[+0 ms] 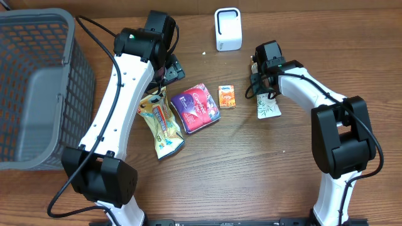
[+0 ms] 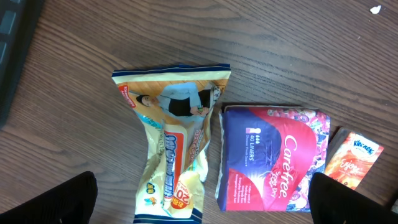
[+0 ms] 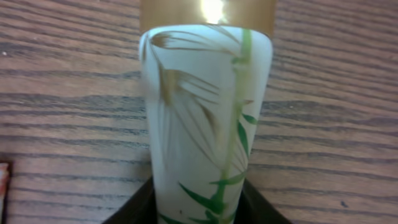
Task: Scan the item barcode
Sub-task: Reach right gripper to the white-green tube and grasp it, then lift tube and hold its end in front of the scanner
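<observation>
My right gripper point(image 1: 264, 89) point(image 3: 199, 208) is closing on a white tube with a green bamboo print and a gold cap point(image 1: 268, 108) point(image 3: 205, 106). Black fingers point(image 3: 140, 208) are at both of the tube's sides, and it lies just over the wooden table. No barcode shows on it. The white scanner point(image 1: 227, 28) stands at the back, left of this gripper. My left gripper point(image 1: 168, 68) point(image 2: 202, 202) hangs open and empty above a yellow snack packet point(image 1: 162, 122) point(image 2: 174, 143) and a purple Carefree pack point(image 1: 196, 108) point(image 2: 273, 158).
A small orange Kleenex pack point(image 1: 227, 96) point(image 2: 354, 158) lies between the Carefree pack and the tube. A grey mesh basket point(image 1: 38, 88) fills the left side of the table.
</observation>
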You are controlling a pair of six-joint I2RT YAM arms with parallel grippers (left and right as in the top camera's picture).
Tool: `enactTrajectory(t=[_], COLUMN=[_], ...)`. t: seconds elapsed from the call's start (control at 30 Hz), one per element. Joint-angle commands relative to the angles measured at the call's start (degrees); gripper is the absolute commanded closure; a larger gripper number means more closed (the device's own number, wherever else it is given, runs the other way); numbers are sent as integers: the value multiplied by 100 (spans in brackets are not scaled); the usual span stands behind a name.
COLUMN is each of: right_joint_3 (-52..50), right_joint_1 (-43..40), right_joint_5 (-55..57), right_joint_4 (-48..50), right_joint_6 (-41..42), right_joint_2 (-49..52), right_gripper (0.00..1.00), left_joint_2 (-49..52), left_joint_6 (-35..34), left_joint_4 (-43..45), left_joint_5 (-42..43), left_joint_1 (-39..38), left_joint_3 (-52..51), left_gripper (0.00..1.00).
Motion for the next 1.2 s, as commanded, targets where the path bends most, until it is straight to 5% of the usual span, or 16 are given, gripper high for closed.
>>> enactTrajectory(t=[0.0, 0.33, 0.73, 0.93, 1.17], right_joint_3=[212, 1943, 2028, 2028, 2026], right_joint_1=[-76, -833, -2291, -2455, -2433], right_joint_5=[-22, -2861, -8017, -9536, -9617], right_joint_4=[-164, -1700, -1547, -1364, -1274], right_joint_6=[448, 446, 448, 448, 984], right_joint_2=[50, 50, 52, 52, 52], right_gripper=[81, 92, 92, 91, 91], left_joint_2=[57, 57, 57, 57, 57], left_joint_6=[-59, -59, -59, -59, -59], left_joint_4=[20, 20, 20, 20, 20], left_joint_5=[24, 24, 26, 24, 24], left_joint_1=[-11, -11, -11, -11, -11], left_joint_3=[-15, -15, -15, -15, -15], left_gripper=[0, 0, 0, 0, 0])
